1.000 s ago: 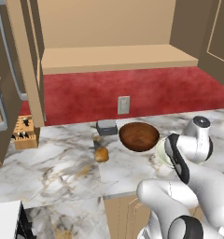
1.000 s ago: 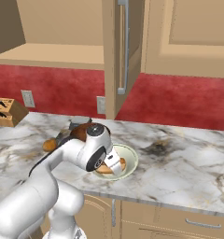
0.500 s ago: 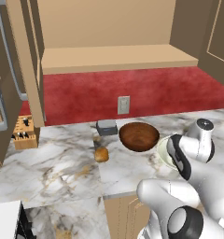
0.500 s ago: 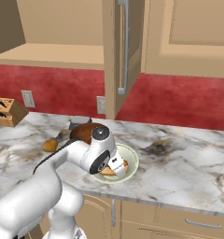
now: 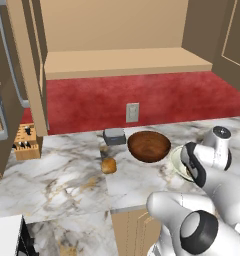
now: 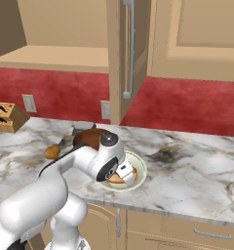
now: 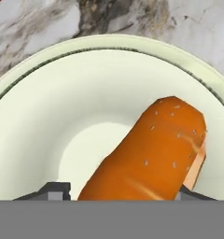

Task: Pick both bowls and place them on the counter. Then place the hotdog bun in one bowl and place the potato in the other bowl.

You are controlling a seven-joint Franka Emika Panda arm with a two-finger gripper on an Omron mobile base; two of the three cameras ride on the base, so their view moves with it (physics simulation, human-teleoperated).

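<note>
In the hand view the hotdog bun [image 7: 153, 149] lies inside the cream bowl [image 7: 48, 116], slanting from its middle toward the rim, and the claw [image 7: 121, 191] stands with one finger tip on each side of the bun's near end; the tips look apart from it rather than pressing, though the bottom band cuts them off.

The right base view shows that bowl [image 6: 138, 168] on the marble table [image 6: 197, 166] with the claw [image 6: 126, 177] down in it.

In the left base view the arm hides most of the cream bowl [image 5: 176, 161], but this view plainly shows the brown bowl [image 5: 149, 146] just beside it. The potato [image 5: 109, 165] sits on the bare table [image 5: 57, 175] left of it, with a small grey box [image 5: 114, 136] behind and a knife block [image 5: 27, 142] far left.
</note>
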